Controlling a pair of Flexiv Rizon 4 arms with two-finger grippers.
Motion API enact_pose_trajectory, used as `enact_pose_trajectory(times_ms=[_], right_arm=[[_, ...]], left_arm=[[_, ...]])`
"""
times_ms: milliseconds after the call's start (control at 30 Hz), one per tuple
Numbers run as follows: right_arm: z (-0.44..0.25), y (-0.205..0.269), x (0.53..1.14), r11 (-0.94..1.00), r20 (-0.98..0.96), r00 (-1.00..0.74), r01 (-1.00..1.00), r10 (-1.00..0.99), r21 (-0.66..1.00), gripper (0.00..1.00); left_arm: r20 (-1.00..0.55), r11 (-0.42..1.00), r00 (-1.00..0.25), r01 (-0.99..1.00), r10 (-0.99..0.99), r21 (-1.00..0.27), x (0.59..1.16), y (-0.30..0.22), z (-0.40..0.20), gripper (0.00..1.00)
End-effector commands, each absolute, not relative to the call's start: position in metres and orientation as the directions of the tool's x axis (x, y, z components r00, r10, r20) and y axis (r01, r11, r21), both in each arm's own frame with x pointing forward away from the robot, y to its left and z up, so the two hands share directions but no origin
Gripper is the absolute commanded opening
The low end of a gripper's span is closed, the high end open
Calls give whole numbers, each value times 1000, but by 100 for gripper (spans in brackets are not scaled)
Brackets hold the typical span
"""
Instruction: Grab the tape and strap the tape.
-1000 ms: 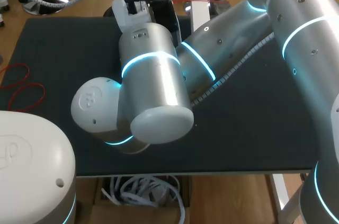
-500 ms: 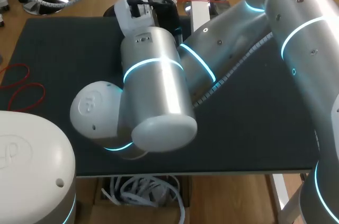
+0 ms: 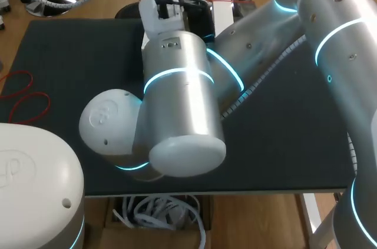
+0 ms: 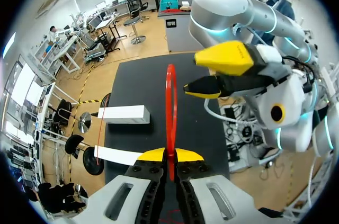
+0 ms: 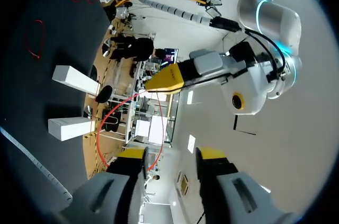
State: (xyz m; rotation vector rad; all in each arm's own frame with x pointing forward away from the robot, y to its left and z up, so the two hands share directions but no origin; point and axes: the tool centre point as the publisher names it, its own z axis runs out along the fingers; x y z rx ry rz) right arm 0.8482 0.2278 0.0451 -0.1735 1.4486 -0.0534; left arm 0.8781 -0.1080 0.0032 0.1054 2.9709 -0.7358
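**Tape** [image 4: 170, 113]: thin red loop, held off the table [image 4: 143, 75]. Near end pinched between the closed yellow tips of the left claw [image 4: 169, 155]. Seen edge-on in the left wrist view, stretched straight ahead of the fingers.

**Right claw** [image 4: 192, 74]: open, yellow fingers apart, just beside the loop's far half. Contact with the tape not discernible. In the right wrist view, spread wide with nothing gripped, the tape only a fine red line curving past one finger; touching or apart cannot be told.

**Head view:** both claws out of the frame, the right arm [image 3: 177, 102] crossing from the right past the middle. Left arm [image 3: 29, 184] cut off at the near left corner.

**White blocks** [image 4: 124, 114]: two in both wrist views, lying on the table beside the loop. Only one partly visible in the head view, at the far edge.

**Spare red bands** [image 3: 23, 99]: flat at the table's left edge, partly cut off.
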Motion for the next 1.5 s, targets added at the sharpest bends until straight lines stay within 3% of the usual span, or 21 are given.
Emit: enact_pose_trajectory(times_ms=[33, 67, 133, 167, 333, 733, 1033, 1500], right_arm=[[55, 213, 848, 986, -986, 100, -84, -134, -143, 44], [57, 209, 849, 987, -987, 98, -85, -131, -140, 47], [61, 203, 849, 987, -987, 95, -88, -127, -136, 69], [63, 199, 849, 987, -988, 94, -88, -126, -134, 75], [68, 183, 849, 989, -989, 87, -71, -124, -130, 100], [78, 146, 850, 987, -985, 77, -36, -154, -157, 100], [80, 145, 850, 985, -986, 53, -62, -158, -161, 100], [80, 145, 850, 985, -986, 53, -62, -158, -161, 100]], left_arm=[[-91, 885, -995, 83, 47, -458, 878, -108, 4, 0], [-91, 885, -995, 83, 47, -458, 878, -108, 4, 0], [-91, 885, -995, 83, 47, -458, 878, -108, 4, 0], [-91, 885, -995, 83, 47, -458, 878, -108, 4, 0], [-91, 885, -995, 83, 47, -458, 878, -108, 4, 0], [-91, 885, -995, 83, 47, -458, 878, -108, 4, 0], [-91, 885, -995, 83, 47, -458, 878, -108, 4, 0], [-68, 925, -998, 17, -9, -379, 901, -49, -65, 0]])
